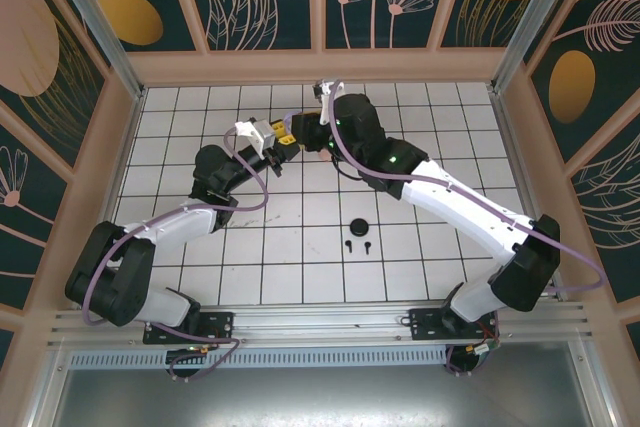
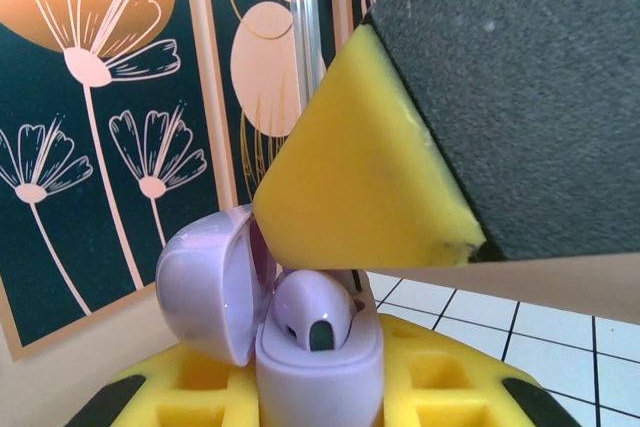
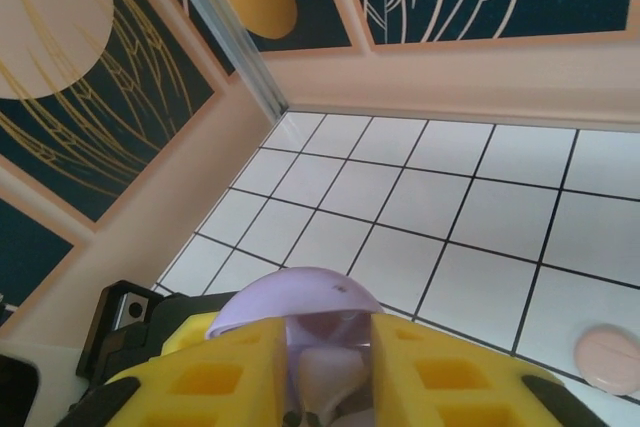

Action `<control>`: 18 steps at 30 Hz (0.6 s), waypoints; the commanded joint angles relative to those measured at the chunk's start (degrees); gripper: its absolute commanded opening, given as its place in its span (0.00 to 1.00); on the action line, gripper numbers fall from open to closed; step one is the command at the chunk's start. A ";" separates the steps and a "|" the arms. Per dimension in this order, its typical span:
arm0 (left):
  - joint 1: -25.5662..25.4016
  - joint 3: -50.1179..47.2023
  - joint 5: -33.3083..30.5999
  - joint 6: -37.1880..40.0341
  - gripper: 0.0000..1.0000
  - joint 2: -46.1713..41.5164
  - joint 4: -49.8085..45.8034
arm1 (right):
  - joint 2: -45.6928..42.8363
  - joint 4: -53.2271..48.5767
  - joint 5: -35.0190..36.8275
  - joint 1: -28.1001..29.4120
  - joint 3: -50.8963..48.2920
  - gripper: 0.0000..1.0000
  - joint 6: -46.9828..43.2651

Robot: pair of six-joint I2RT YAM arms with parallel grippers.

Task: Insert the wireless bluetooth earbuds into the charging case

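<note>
White tiled table | left fingers clamp open lilac case | lilac earbud inside | right fingers: cannot tell

overhead view looks down; both wrist views closely share lilac case.

Bright, even overhead light fills the enclosure and leaves faint, soft shadows on the white tiled floor. In the left wrist view the lilac case is sharp and its lid faintly glossy, while the yellow pad above it blurs. From the right wrist, the case is soft and the tiles behind it are crisp.
</note>
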 commanded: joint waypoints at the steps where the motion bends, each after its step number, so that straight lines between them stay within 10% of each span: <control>1: -0.38 1.80 0.71 -1.27 0.00 0.52 3.95 | 0.86 -1.75 2.21 0.09 3.42 0.33 0.16; 18: -0.74 0.27 0.40 -0.32 0.00 1.21 2.57 | -0.03 -7.81 -3.20 -4.39 11.57 0.54 1.92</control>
